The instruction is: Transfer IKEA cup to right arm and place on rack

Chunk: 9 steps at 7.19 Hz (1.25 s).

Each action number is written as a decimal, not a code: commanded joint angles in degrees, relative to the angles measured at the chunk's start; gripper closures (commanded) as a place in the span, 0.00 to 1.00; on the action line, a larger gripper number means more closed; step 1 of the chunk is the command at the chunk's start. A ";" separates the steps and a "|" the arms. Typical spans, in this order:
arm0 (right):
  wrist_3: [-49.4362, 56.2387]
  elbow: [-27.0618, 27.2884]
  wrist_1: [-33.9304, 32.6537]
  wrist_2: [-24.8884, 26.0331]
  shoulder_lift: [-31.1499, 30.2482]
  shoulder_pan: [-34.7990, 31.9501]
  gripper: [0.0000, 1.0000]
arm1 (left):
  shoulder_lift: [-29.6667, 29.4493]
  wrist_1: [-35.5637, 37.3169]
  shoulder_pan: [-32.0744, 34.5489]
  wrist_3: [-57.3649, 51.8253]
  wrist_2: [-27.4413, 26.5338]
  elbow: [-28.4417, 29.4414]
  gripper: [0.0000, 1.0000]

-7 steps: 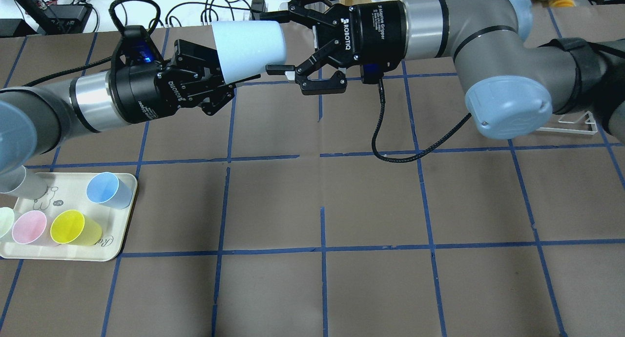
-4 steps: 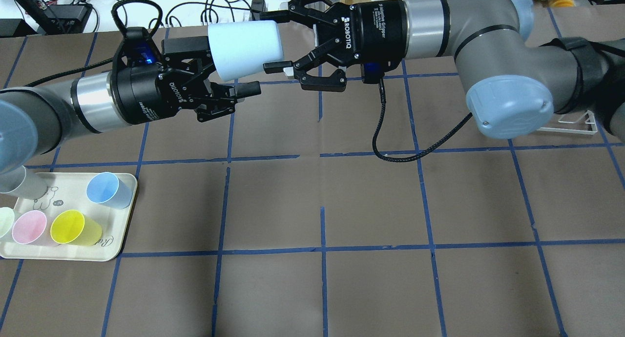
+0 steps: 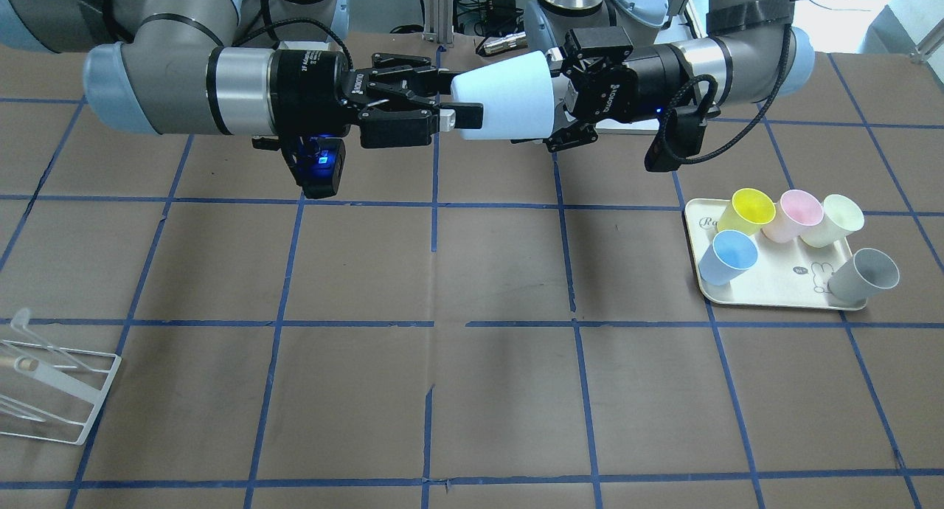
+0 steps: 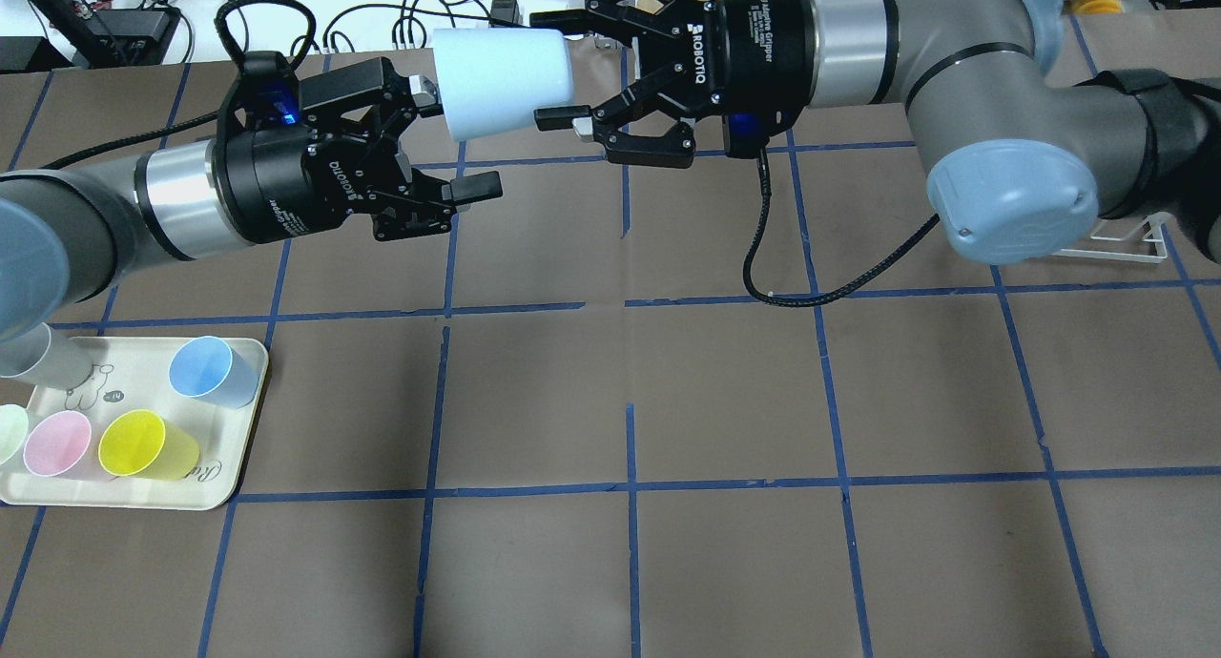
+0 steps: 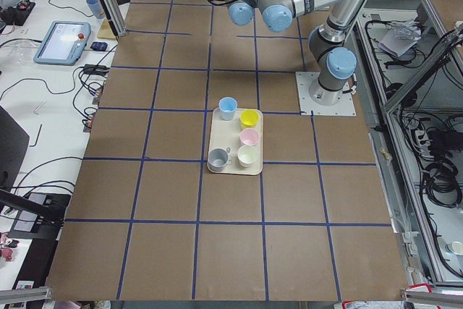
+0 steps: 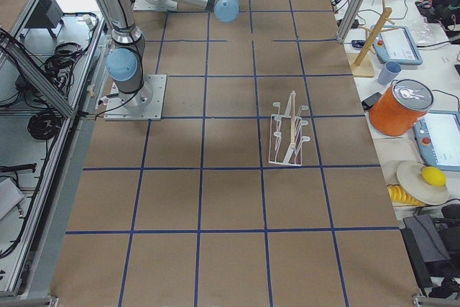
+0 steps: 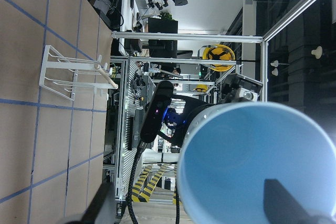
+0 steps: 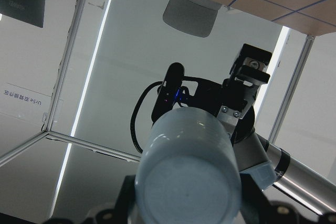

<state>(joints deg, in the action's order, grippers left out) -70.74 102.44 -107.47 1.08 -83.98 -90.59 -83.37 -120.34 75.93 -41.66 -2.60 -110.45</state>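
Note:
The IKEA cup [image 4: 501,81] is pale blue and lies sideways in the air, high over the table's far middle. My right gripper [image 4: 558,67] is shut on its narrow base end. In the front view the cup [image 3: 509,103] sits between both grippers, with the right gripper [image 3: 453,96] on the view's left. My left gripper [image 4: 448,135] is open, one finger still inside the cup's mouth and the other outside it. The left wrist view looks into the cup's mouth [image 7: 257,161]. The right wrist view shows its base [image 8: 186,182]. The white wire rack [image 4: 1116,243] stands at the table's right.
A cream tray [image 4: 229,467] at the front left holds a second pale blue cup [image 4: 205,370], a yellow cup [image 4: 143,443], a pink cup and others. The rack also shows in the front view [image 3: 51,391] and the right side view [image 6: 287,134].
My left gripper has opened and let go of the cup. My right gripper has carried the cup a little to the right and farther back, with one left finger still inside its mouth.

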 commanded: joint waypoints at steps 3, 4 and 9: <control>-12.67 0.57 -12.48 0.33 -0.40 3.92 1.00 | 0.14 -0.07 0.01 0.00 -0.04 -0.03 0.00; -12.67 0.75 -12.50 0.85 -0.40 4.72 1.00 | 0.14 -0.07 0.01 0.00 -0.04 -0.03 0.00; -12.58 0.40 -15.73 10.84 -0.40 9.99 1.00 | 0.23 0.89 -0.08 1.91 -8.15 1.11 0.00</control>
<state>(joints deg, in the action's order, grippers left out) -83.35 103.02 -121.19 8.02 -84.37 -82.22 -83.18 -120.15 75.88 -41.28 -5.91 -109.77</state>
